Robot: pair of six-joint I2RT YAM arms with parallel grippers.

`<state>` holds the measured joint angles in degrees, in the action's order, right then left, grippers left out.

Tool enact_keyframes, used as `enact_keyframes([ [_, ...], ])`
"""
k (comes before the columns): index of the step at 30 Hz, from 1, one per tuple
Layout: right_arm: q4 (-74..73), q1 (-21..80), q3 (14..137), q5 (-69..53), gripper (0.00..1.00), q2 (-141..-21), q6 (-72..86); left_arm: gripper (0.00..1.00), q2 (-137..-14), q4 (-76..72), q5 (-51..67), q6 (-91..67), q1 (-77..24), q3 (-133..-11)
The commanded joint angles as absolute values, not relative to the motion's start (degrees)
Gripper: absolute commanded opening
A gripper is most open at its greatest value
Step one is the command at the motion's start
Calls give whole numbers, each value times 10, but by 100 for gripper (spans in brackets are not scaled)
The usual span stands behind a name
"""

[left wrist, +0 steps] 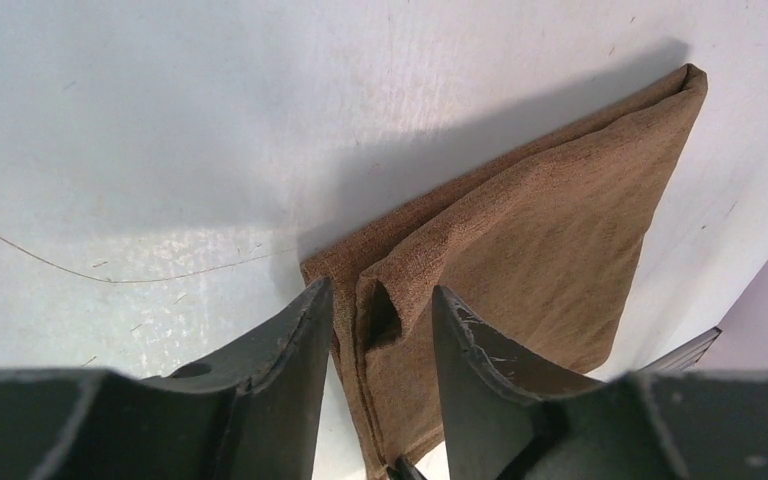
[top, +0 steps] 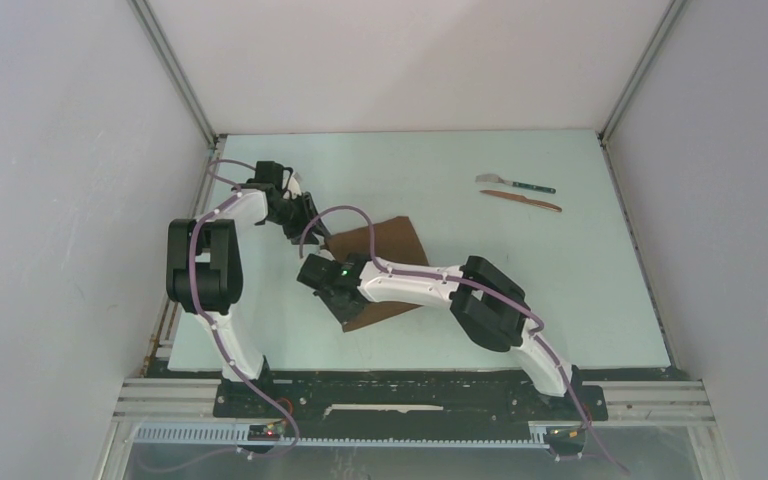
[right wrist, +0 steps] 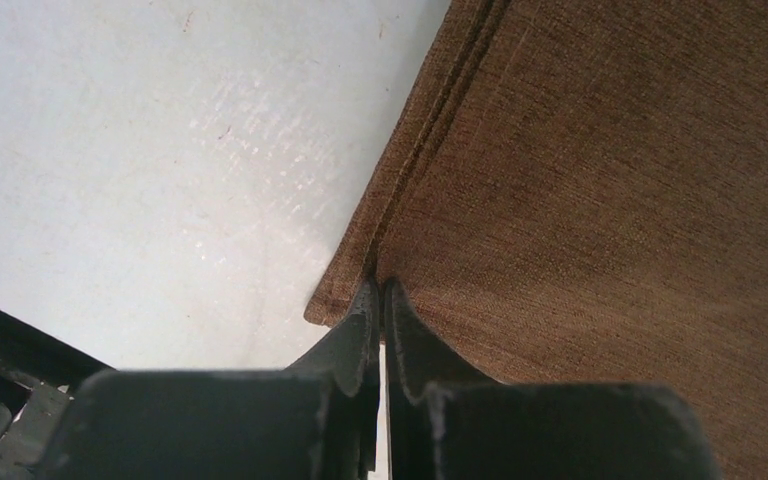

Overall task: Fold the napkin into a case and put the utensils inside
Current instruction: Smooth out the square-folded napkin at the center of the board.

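– at mid-table, left of centre in the overhead view, how did the napkin (top: pixel 385 245) lie?
– flat on the table (top: pixel 560 290), doubled into two layers as the left wrist view showed, its middle hidden under the right arm. it looked close to square, perhaps a little longer from upper to lower frame, with its upper edge rising slightly toward the right.
– state of the claws?
– the left claw (left wrist: pixel 380 292) stood with jaws apart, astride a raised lip of cloth at the upper-left corner. a gap showed on each side, so nothing was pinched. the right claw (right wrist: pixel 381 290) had its jaws pressed together on the hem by the lower-left corner, judged a grip on the napkin.
– which way did the cloth lie from them?
– both claws were on its left edge, so the whole cloth lay to their right in the overhead view. judged: the next fold would need that edge carried rightward, leaving a narrow oblong running upper to lower frame. the left claw would have to close first.
– and the utensils (top: pixel 530 187)?
– side by side at upper right, well apart from the napkin. their long axes ran left to right, dipping a little rightward, with the teal handle at the right end. the right arm's base was the nearer.
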<state>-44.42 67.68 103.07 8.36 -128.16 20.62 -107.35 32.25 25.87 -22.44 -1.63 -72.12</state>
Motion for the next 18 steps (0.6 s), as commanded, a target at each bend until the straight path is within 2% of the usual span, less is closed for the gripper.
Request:
enact_keyframes([
  [1, -432, 676, 1018, 96, 0, -1220, 201, 48, -1050, 311, 272, -228, -15, -721],
  [7, -410, 673, 991, 61, 0, -1200, 202, 57, -1051, 310, 272, -229, -15, -719],
  [11, -397, 672, 978, 42, 0, -1195, 203, 58, -1059, 309, 272, -229, -15, -720],
  [18, -383, 667, 956, 31, 0, -1184, 209, 40, -1069, 308, 274, -227, -17, -722],
])
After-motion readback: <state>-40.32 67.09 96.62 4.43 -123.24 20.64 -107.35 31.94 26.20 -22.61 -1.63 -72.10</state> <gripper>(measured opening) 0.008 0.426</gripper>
